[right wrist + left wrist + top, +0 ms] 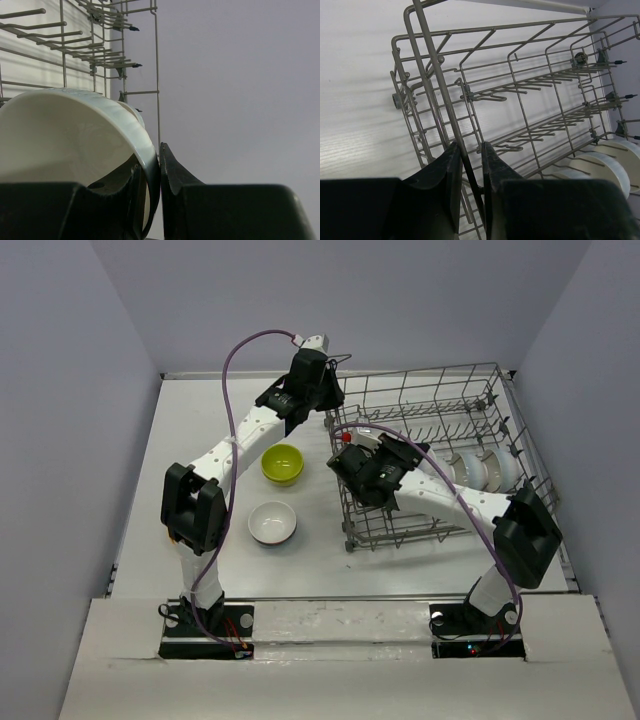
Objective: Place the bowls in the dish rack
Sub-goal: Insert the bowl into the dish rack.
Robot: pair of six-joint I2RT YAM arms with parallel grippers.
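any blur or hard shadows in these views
Top view: even light, sharp, soft shadow under the green bowl. Left wrist: rack throws faint stripes on the table; fingers dark. Right wrist: white bowl close, rim slightly soft, pale sheen.

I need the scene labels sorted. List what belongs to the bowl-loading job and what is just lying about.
Job: dish rack, its wire pinched by the left gripper; held white bowl in the right gripper; lime green bowl and loose white bowl on the table; racked white bowls.
Lying about: nothing loose seen; only purple cables on the arms.
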